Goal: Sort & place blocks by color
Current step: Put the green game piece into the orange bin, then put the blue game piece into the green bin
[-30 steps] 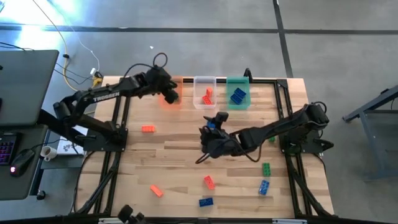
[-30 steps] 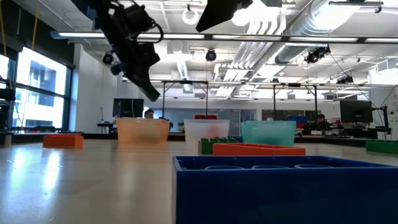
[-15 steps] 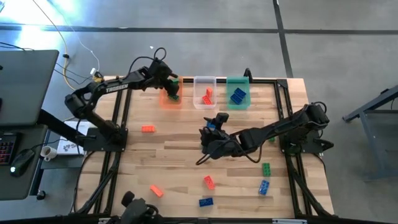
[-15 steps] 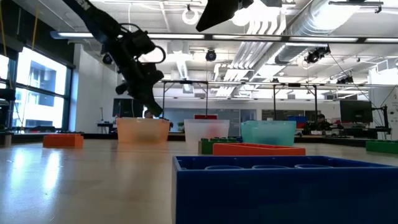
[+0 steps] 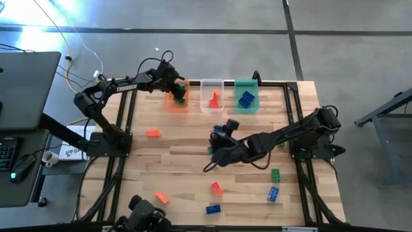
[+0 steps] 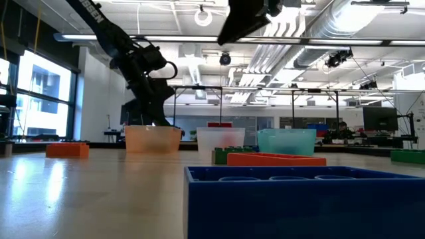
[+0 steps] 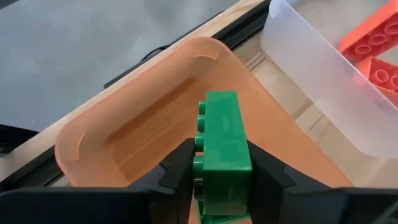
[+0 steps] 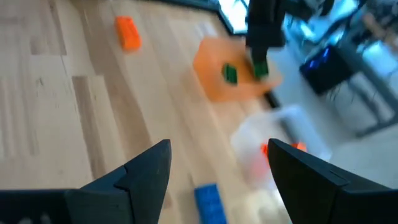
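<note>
1 green block (image 7: 222, 155) between left pincer (image 7: 221, 177) fingers, above orange tub (image 7: 149, 124)

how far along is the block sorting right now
Partly done. The clear tub already holds red-orange blocks, the green tub two blue blocks. In hand: the left pincer holds a green block over the orange tub. The right pincer, open, hangs mid-table. Left: loose blocks on the table, such as an orange one and a blue one.
</note>
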Tool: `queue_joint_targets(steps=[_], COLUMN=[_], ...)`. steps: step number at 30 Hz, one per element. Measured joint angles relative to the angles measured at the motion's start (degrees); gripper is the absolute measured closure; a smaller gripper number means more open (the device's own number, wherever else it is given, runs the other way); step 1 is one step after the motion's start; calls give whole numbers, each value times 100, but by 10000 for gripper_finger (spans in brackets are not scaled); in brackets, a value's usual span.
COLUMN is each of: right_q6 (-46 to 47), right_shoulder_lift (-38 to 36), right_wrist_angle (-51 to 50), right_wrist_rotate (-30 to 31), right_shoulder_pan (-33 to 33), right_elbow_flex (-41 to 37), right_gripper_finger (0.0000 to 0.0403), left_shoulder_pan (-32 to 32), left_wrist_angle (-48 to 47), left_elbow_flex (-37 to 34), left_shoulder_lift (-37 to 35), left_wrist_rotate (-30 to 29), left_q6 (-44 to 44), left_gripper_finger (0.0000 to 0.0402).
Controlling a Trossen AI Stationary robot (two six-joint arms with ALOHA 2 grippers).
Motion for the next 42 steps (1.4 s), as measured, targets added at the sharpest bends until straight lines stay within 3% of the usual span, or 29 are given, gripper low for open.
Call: queue_joint_targets(steps=[9, 16, 25, 36, 42], right_q6=[1820, 2175, 1879, 417, -289], right_shoulder_lift=[0, 0, 0, 0, 0], right_wrist_angle=[-1291, -1633, -1636, -1519, -1400], right_wrist_rotate=[-816, -931, -1241, -3056, -3541], right_shoulder_pan=[0, -29, -673, -1816, -2201], right_elbow_flex=[0, 0, 0, -2, -4], right_gripper_finger=[146, 146, 146, 146, 146], left_shoulder_pan=[0, -2, -58, -592, -1191], left_wrist_angle=[-7, -29, -787, -1290, -1456], left_elbow_flex=[0, 9, 692, 717, 306], left_shoulder_lift=[0, 0, -281, -1223, -1685], left_wrist_rotate=[-22, -22, -21, -4, 0], left_q6=[0, 0, 241, 498, 450], left_gripper_finger=[265, 225, 209, 209, 209])
